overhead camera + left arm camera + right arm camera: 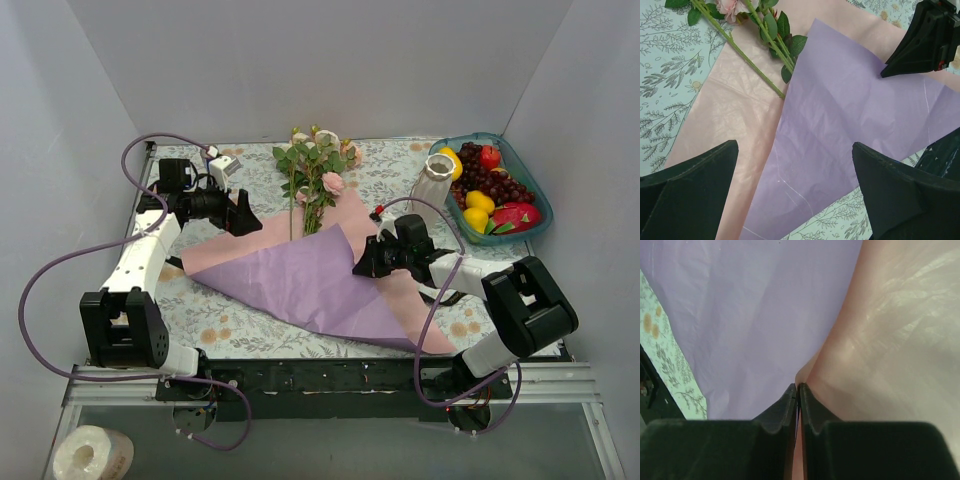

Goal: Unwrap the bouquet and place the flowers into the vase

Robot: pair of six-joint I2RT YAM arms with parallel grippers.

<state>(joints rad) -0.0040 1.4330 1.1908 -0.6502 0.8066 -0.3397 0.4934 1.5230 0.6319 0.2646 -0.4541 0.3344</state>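
Flowers (315, 178): lying loose near the tabletop's far edge, blooms pointing away, stem ends resting on the paper sheet's pink face.
Paper sheet (300, 275): spread flat across mid-tabletop, with a purple flap folded over the pink.
Right gripper (798, 389): pressed together, pinching the sheet's fold where purple meets pink.
Left gripper (794, 150): spread wide above the sheet's left part, holding nothing.
Vase (432, 182): upright towards the far right corner, just beside the fruit bowl (478, 137).
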